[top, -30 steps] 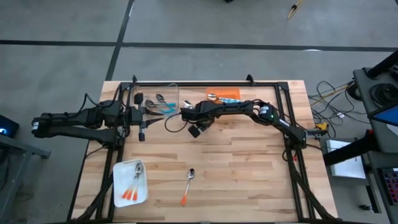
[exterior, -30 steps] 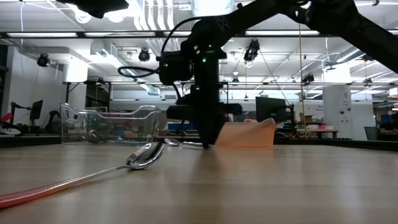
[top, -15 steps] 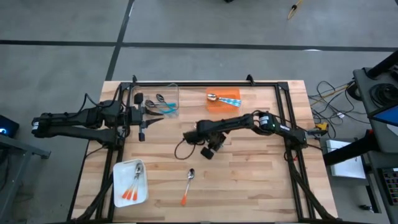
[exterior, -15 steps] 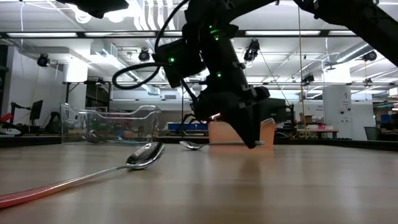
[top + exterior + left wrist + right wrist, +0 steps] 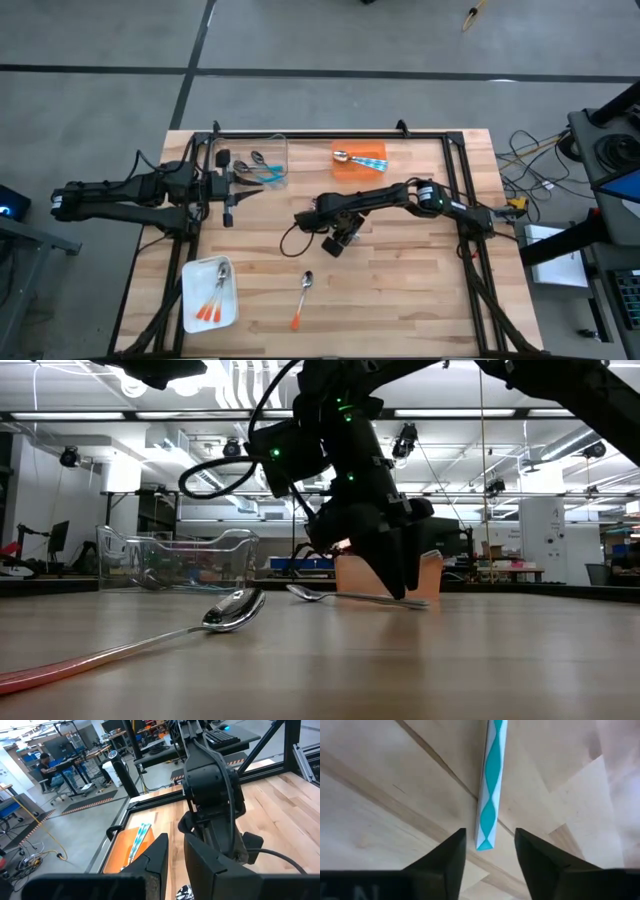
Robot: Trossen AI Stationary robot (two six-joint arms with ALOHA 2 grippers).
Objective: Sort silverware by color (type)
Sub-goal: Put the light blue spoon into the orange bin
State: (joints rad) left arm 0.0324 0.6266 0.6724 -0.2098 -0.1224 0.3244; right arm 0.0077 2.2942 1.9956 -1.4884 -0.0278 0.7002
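The right gripper [image 5: 335, 232] hangs low over the middle of the table [image 5: 400, 290], its fingers [image 5: 536, 862] partly open with nothing between them. A spoon with a blue handle [image 5: 490, 790] lies flat on the wood just beyond them (its end sits between the tips). The left gripper [image 5: 236, 186] waits by the clear bin [image 5: 262, 160] at the far left, fingers nearly together. An orange-handled spoon [image 5: 302, 300] lies near the front.

I am looking all over and nothing here is showing words, numbers or signs that I can read.
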